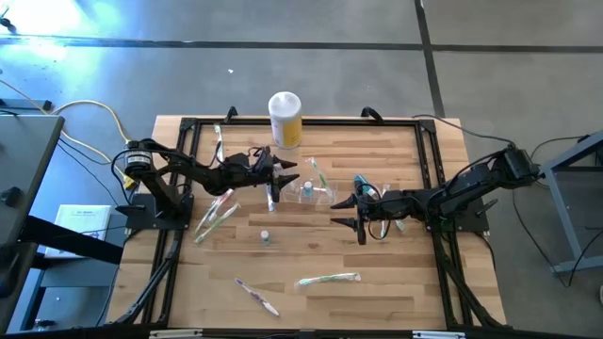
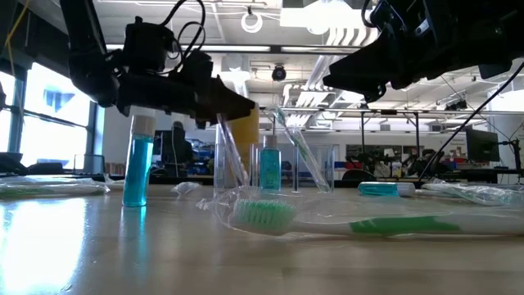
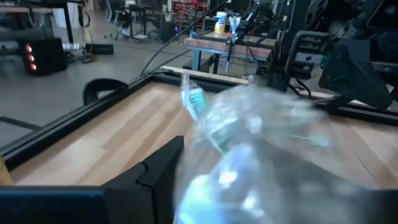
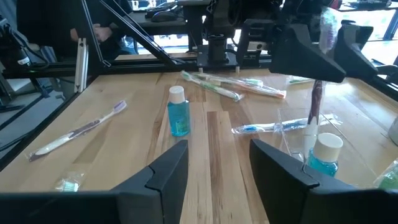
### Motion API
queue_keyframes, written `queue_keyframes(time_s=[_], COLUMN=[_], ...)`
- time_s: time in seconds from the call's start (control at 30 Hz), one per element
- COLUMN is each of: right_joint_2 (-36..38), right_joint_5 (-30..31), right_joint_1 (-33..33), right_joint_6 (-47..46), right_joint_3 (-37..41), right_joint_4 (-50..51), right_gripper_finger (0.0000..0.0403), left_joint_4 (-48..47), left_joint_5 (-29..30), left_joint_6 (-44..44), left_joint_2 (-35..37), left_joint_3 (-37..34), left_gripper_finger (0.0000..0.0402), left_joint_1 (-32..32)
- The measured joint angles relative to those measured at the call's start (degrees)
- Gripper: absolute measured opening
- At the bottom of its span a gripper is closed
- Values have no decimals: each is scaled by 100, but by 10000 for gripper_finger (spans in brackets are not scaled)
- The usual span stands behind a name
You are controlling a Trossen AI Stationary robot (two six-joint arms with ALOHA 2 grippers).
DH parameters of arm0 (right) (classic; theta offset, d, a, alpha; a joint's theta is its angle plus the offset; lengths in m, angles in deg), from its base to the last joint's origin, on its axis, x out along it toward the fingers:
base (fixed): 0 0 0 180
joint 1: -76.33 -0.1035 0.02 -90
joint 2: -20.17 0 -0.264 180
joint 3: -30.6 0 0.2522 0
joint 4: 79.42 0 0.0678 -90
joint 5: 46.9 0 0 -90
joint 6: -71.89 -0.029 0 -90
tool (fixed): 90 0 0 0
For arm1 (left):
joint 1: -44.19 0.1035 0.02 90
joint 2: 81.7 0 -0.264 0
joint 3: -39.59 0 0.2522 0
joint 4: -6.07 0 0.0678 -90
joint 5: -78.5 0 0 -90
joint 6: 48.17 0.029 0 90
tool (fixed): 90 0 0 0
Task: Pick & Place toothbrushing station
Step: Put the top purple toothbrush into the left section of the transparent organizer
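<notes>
The clear holder [image 1: 320,192] stands at mid-table with a small blue bottle [image 4: 323,155] and a green toothbrush [image 2: 299,152] leaning in it. My left gripper [image 1: 290,173] is level at the holder's left side, fingers apart. A clear-wrapped toothbrush with a partly dark red handle [image 4: 316,106] stands nearly upright between them. Its lower end [image 2: 241,176] is down by the holder's left wall. In the left wrist view the wrapper [image 3: 261,155] is a blur filling the space ahead. My right gripper [image 4: 217,155] is open with nothing in it, just right of the holder [image 1: 341,212]. My left gripper has the wrapped toothbrush's upper half [image 4: 320,68] between its level fingers, which lie across the brush. I cannot tell whether either finger touches it. The brush slants down with its lower end by the holder.
A yellow canister [image 1: 285,118] stands at the far edge. A blue bottle [image 1: 266,237] stands alone nearer the front. Wrapped toothbrushes lie loose: a green one [image 1: 330,279], a pink one [image 1: 256,296], a pair at the left [image 1: 217,212].
</notes>
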Motion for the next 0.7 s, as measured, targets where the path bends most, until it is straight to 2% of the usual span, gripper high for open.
queue_keyframes(time_s=[0.4,0.7], right_joint_2=[0,0], right_joint_5=[0,0], right_joint_1=[0,1], right_joint_6=[-22,-24], right_joint_3=[0,2], right_joint_4=[-4,46], right_gripper_finger=[162,162], left_joint_4=[-62,-310], left_joint_5=[1,883], left_joint_6=[641,1510], left_joint_2=[0,0], left_joint_3=[502,653], left_gripper_finger=[187,187], left_joint_1=[0,0])
